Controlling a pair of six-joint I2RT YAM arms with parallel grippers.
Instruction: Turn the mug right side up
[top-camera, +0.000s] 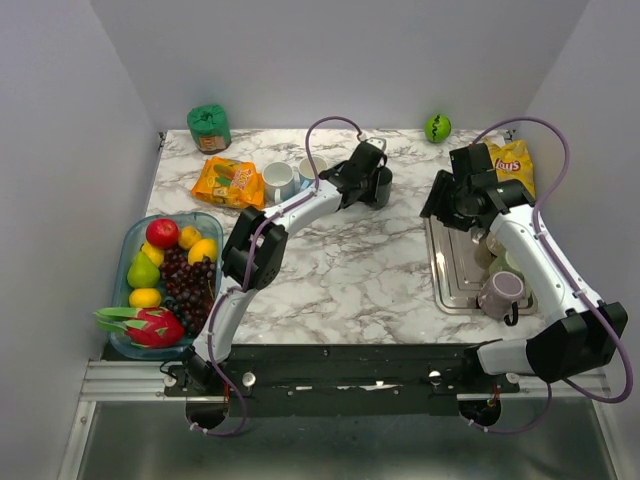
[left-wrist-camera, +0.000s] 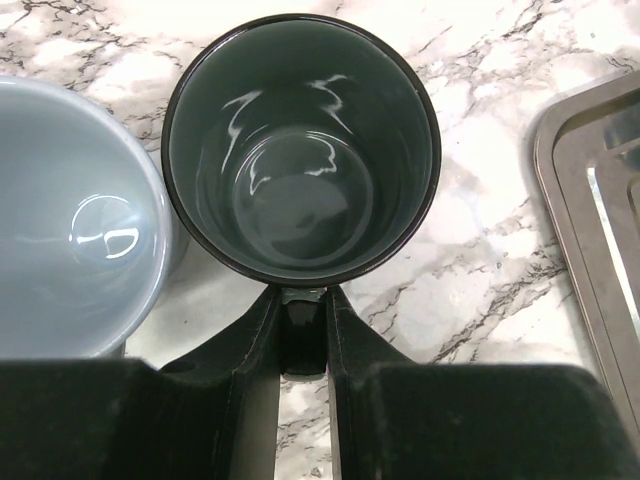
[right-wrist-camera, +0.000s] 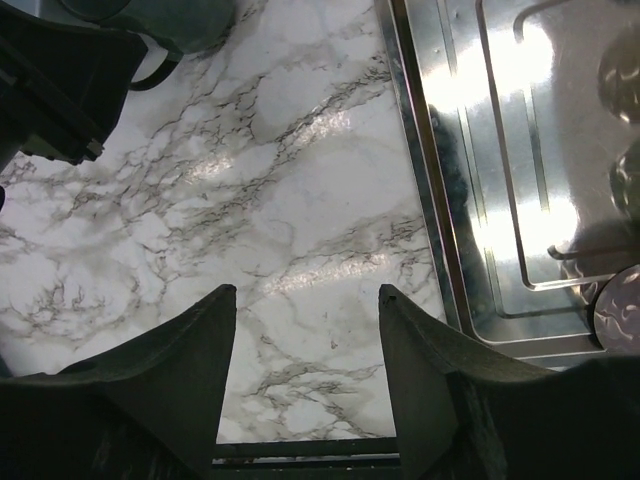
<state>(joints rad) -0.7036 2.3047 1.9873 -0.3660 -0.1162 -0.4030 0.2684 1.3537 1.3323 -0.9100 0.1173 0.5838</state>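
The yellow chip bag (top-camera: 512, 160) at the far right has a red Lay's logo, and the orange bag (top-camera: 228, 182) at the far left has print too small to read.

The left jaws are nearly closed, pinching a dark part at the rim of the mug (left-wrist-camera: 300, 150), most likely the handle. The mug stands mouth up toward the far middle of the surface (top-camera: 350, 260), with its glossy dark inside showing. It is just beside a pale cup (left-wrist-camera: 70, 220).

The right jaws are spread wide and hold nothing. They hang over bare marble just left of the steel tray (right-wrist-camera: 430, 150), where a purple cup (top-camera: 500, 293) lies.

The surface is white marble with grey veins. A fruit bin (top-camera: 125, 250) sits at its left edge and a green ball (top-camera: 437, 127) at the back. Plain pale walls close in three sides.
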